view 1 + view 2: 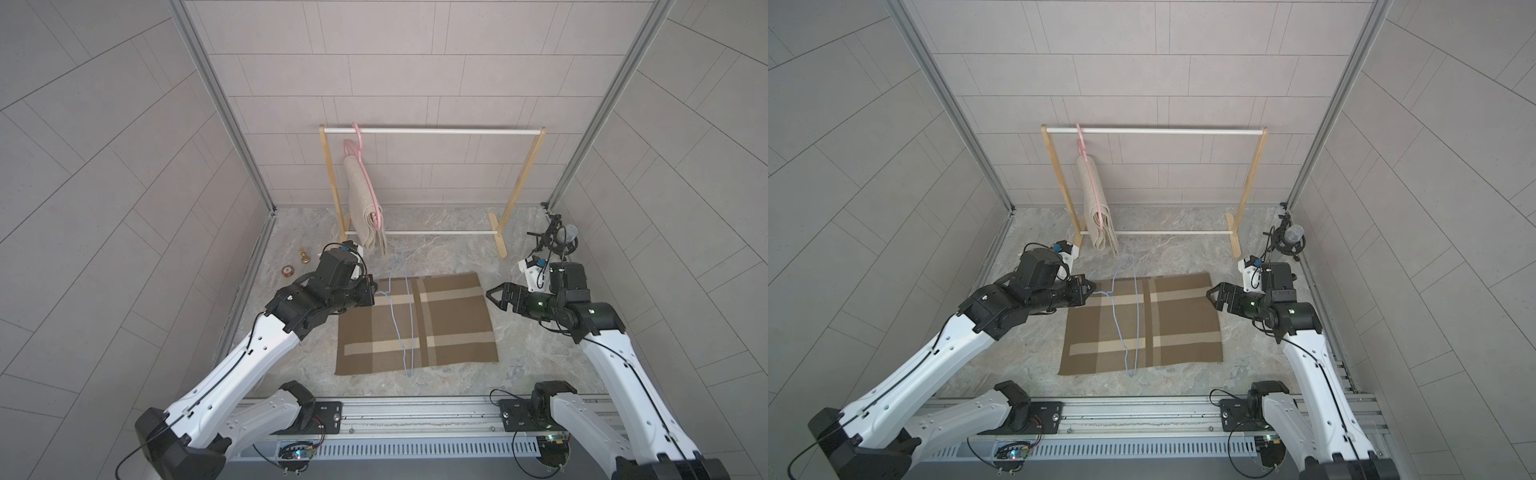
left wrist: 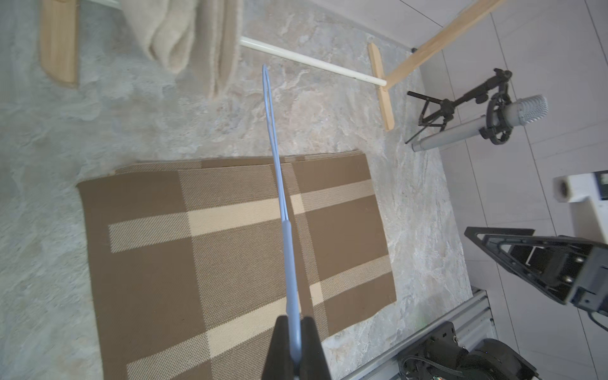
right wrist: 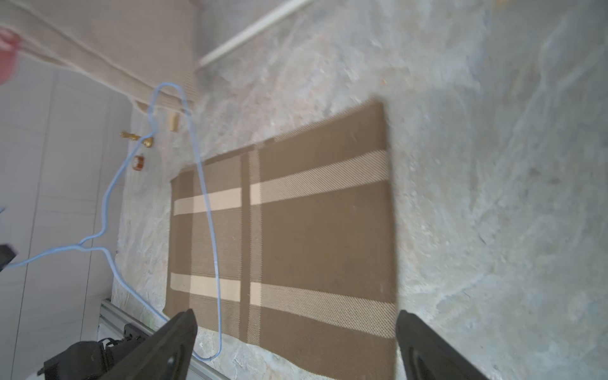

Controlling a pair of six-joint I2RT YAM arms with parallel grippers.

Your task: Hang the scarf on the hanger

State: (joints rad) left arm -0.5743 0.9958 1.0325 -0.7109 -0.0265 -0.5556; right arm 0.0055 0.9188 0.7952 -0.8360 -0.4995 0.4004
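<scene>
The scarf (image 1: 440, 324) (image 1: 1167, 324) is brown with cream plaid stripes and lies folded flat on the marble tabletop. A thin blue wire hanger (image 1: 393, 320) (image 1: 1135, 324) stretches front to back over the scarf's left part. My left gripper (image 1: 376, 293) (image 1: 1094, 291) is shut on the hanger's hook at the scarf's left edge. In the left wrist view the blue wire (image 2: 291, 263) sits pinched in the left gripper (image 2: 293, 320). My right gripper (image 1: 494, 300) (image 3: 296, 314) stands wide open and empty at the scarf's right edge, with the scarf (image 3: 312, 230) below it.
A wooden rack (image 1: 432, 131) stands at the back. A pink hanger carrying a beige cloth (image 1: 365, 203) hangs at its left end. A microphone on a stand (image 1: 561, 237) is at the right wall. Two small brass items (image 1: 304, 255) lie at the left.
</scene>
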